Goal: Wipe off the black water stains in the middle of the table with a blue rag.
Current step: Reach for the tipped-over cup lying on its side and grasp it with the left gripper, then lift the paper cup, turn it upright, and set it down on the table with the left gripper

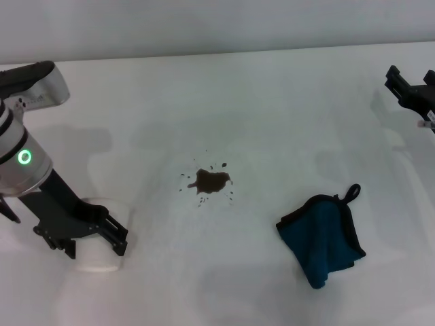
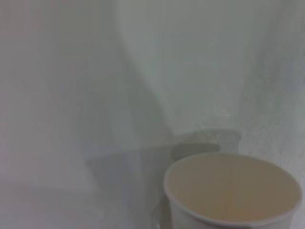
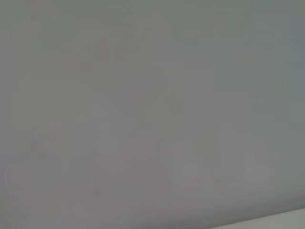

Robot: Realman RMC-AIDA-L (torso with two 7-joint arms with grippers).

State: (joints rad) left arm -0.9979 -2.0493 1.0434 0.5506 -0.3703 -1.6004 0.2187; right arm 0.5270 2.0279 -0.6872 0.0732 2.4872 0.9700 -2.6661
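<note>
Two things were found well apart: the black water stains (image 1: 209,181) mid-bench (image 1: 285,102) and the blue rag (image 1: 321,236) toward the near right corner. The left gripper (image 1: 85,234) was set around a paper cup (image 1: 98,255), whether its fingers were open or closed on it not discernible. The right gripper (image 1: 411,88) was parked at the right edge, fingers open; the rag would best be grasped by its bunched middle.

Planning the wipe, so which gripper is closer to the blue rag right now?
Right. The right gripper is at the table's far right edge, beyond the blue rag. The left gripper is across the table, at the paper cup.
</note>
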